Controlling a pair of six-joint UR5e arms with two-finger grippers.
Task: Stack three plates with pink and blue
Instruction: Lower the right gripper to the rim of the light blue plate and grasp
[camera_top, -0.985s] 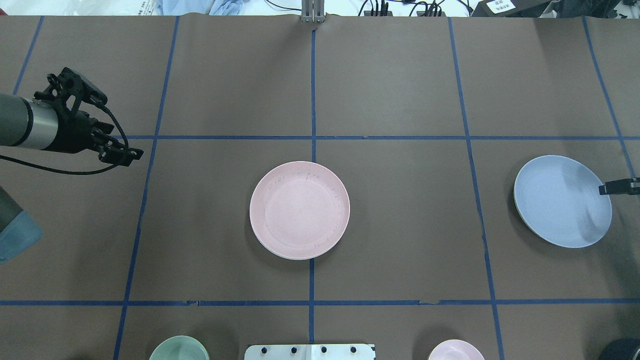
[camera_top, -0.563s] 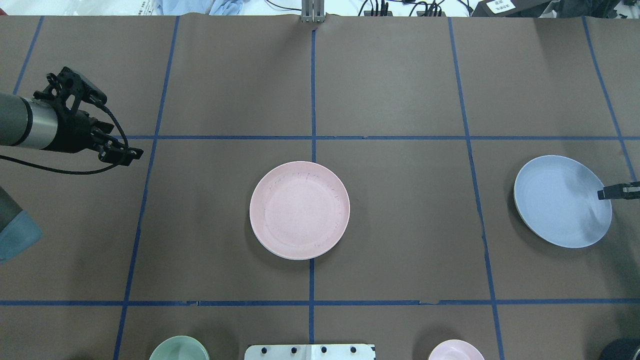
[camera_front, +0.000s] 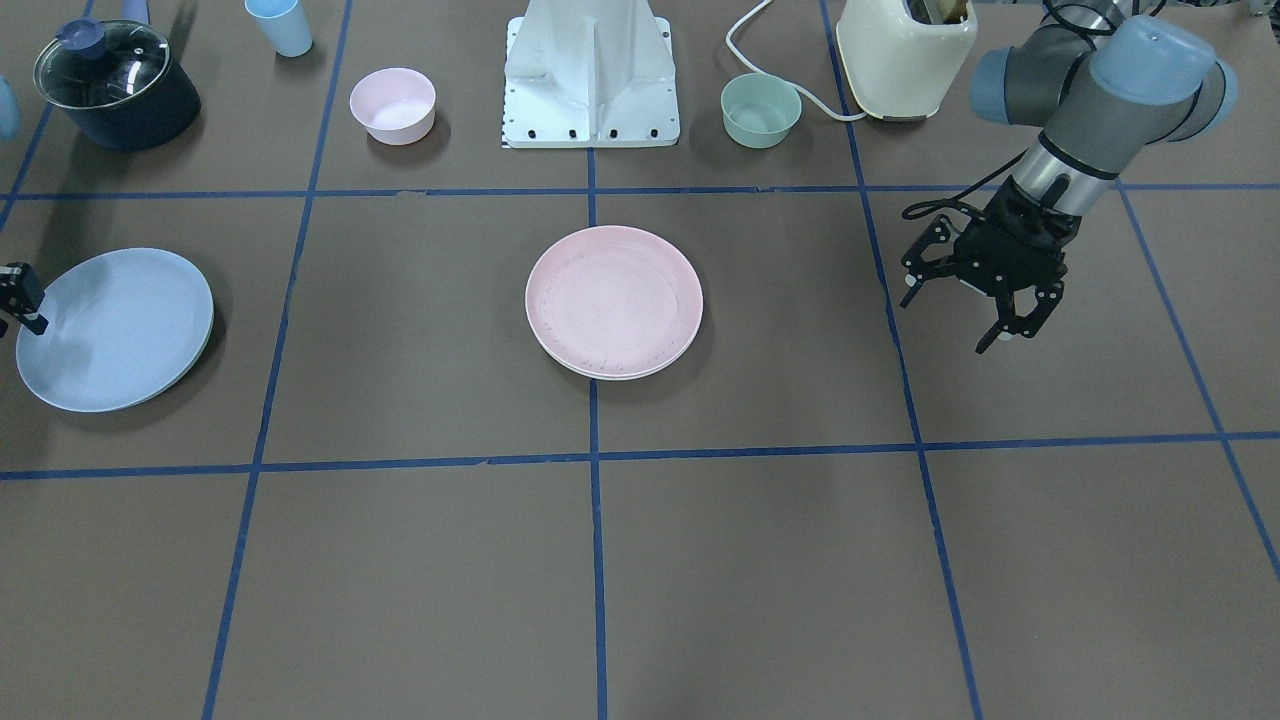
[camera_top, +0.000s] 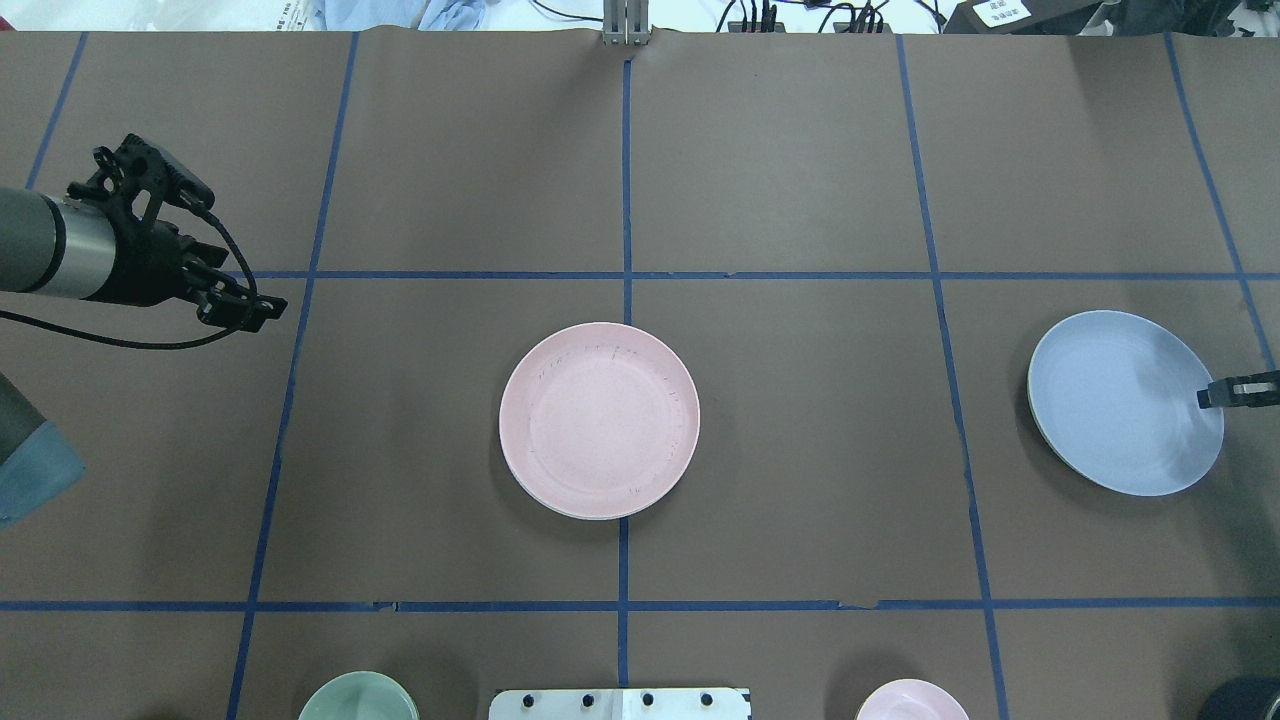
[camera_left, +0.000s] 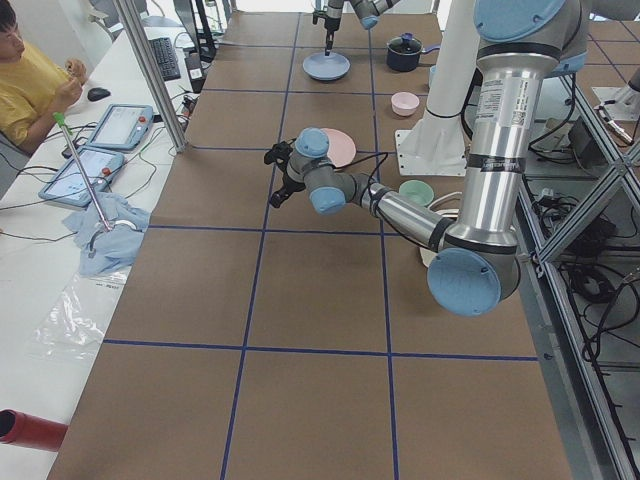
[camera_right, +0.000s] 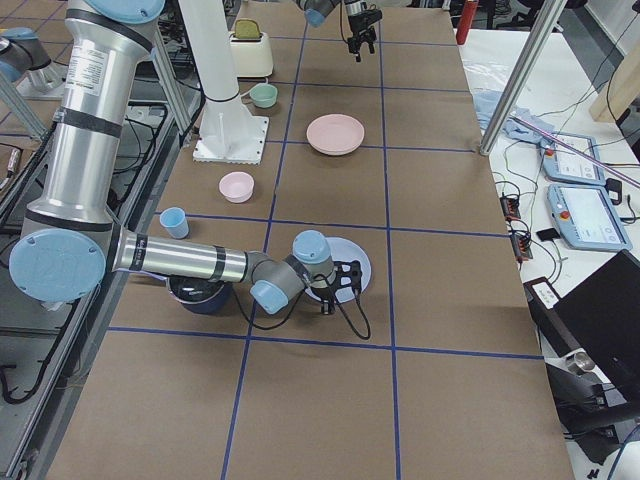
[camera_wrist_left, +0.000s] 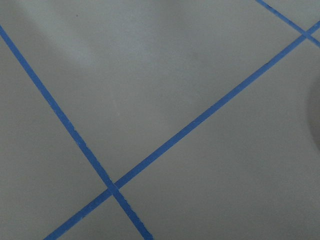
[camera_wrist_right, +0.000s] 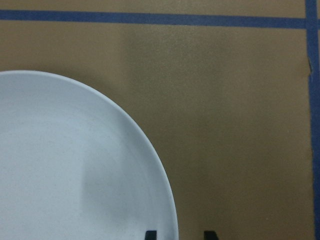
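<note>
Near the right edge of the table (camera_top: 800, 150), the right tool (camera_wrist_right: 179, 235) straddles the rim of the blue plate (camera_top: 1120, 400), half spread and closing. It should close firmly and lift level. The left tool (camera_top: 245, 305) hangs spread by the left edge.

pink plate (camera_top: 598, 420) sits at centre; blue plate (camera_top: 1125, 402) lies well apart.

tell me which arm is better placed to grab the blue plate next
Right. The right gripper is at the rim of the blue plate, half open and closing, with one fingertip over it and one outside. The left gripper hovers over the table on the far side of the pink plate.
</note>
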